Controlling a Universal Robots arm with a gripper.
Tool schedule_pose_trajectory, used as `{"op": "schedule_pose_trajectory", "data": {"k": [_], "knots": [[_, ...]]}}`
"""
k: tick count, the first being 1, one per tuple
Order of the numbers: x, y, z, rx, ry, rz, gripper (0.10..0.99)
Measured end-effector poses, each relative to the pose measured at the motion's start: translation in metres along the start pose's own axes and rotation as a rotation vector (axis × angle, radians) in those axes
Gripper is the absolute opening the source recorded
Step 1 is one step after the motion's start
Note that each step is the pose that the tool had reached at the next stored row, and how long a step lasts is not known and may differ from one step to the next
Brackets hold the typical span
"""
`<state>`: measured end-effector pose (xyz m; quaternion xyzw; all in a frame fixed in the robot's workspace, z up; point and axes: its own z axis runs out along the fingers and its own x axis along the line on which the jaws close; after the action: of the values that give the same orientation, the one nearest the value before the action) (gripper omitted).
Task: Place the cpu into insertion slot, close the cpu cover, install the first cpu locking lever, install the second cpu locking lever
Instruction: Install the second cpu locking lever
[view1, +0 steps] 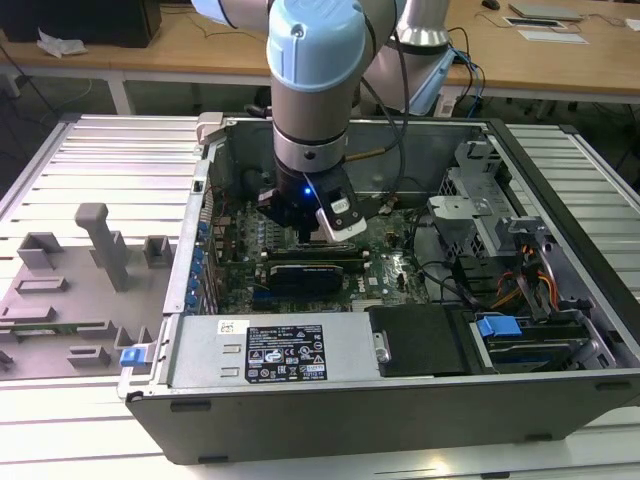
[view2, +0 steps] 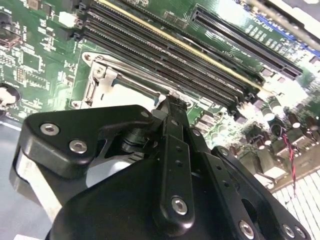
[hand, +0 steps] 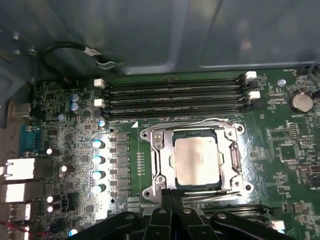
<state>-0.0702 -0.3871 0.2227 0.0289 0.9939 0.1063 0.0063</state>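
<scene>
inside the open computer case (view1: 400, 400), down on the green board (hand: 280, 145), the cpu (hand: 196, 161) already lies flat in the insertion slot (hand: 196, 187), its pale metal top facing up. the cpu cover (hand: 231, 162) appears folded down around the chip, framing it on all sides, and a thin wire lever (hand: 200, 121) runs along the edge of the slot nearest the memory slots (hand: 175, 92); whether that lever is latched or merely resting i cannot tell, so my judgement is that placing is done, the cover looks closed, and the locking levers are the part in hand or not yet finished. the hand (hand: 171, 202) sits just at the edge of the slot beside another bank of memory slots, its two black fingers (view2: 172, 150) drawn together with no visible gap, and they seem to have hold of nothing; if a lever tip is under them, it is hidden. in the exterior view the arm (view1: 310, 90) reaches straight down into the case, which lies on its side on a ribbed metal desk (view1: 110, 160). beside the case, on the exterior view's left, stands a grey fixture tray (view1: 70, 300) with upright blocks. beyond the case are wooden tables (view1: 200, 45) with cables and papers.
</scene>
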Motion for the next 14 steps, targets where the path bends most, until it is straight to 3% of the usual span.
{"op": "schedule_pose_trajectory", "data": {"k": [3,5,8,12,14], "knots": [[-0.0001,0.0011,-0.0041,0.013,-0.0008,0.000,0.106],[-0.0010,0.0012,-0.0041,0.013,-0.0007,0.000,0.106],[-0.0104,0.0018,-0.0039,0.020,-0.0012,0.001,0.106],[-0.0171,0.0052,-0.0032,0.056,-0.0032,0.002,0.106],[-0.0176,0.0125,-0.0016,0.075,-0.0043,0.001,0.106]]}}
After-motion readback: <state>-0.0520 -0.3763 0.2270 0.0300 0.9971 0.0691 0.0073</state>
